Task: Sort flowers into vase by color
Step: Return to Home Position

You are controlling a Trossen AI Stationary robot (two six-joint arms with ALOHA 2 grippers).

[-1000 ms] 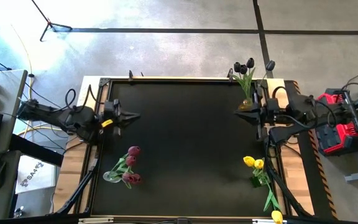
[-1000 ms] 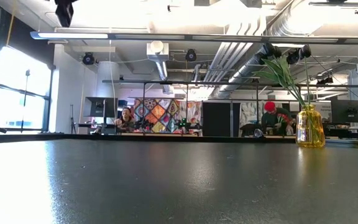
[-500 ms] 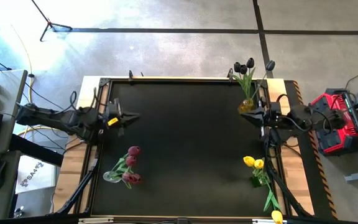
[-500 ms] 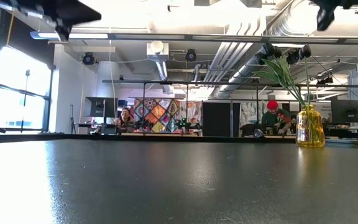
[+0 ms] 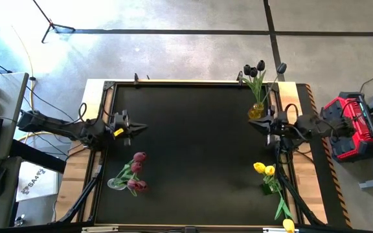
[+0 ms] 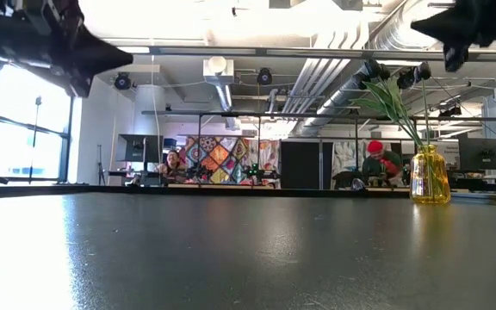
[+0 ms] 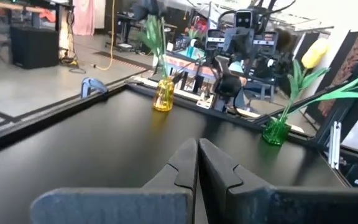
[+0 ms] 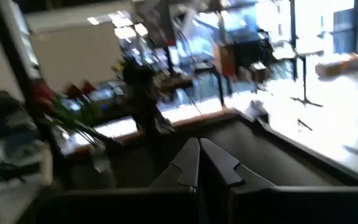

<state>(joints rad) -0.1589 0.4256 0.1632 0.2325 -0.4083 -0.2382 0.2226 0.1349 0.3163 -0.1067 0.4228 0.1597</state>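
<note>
Near-black tulips (image 5: 254,69) stand in a yellow vase (image 5: 256,110) at the table's far right; the low view shows this vase (image 6: 430,179) too. Yellow tulips (image 5: 264,169) sit in a green vase (image 5: 266,189) at the near right, and another yellow head (image 5: 289,225) hangs past the near edge. Pink-magenta tulips (image 5: 136,169) lean out of a clear vase (image 5: 114,184) at the near left. My left gripper (image 5: 144,126) is shut, raised over the left edge. My right gripper (image 5: 251,122) is shut, raised over the right edge beside the yellow vase. Both hold nothing.
The middle of the black table top (image 5: 193,149) is bare. A clamp (image 7: 93,84) sits on the table's frame. A red case (image 5: 348,126) lies off the right side. In the low view, people (image 6: 375,159) sit in the room beyond the table.
Both arms have sunk lower: the left gripper slightly toward the table's middle, the right gripper toward the right edge. In the low view they have come down into the picture's top corners. The flowers and vases have stayed still.
</note>
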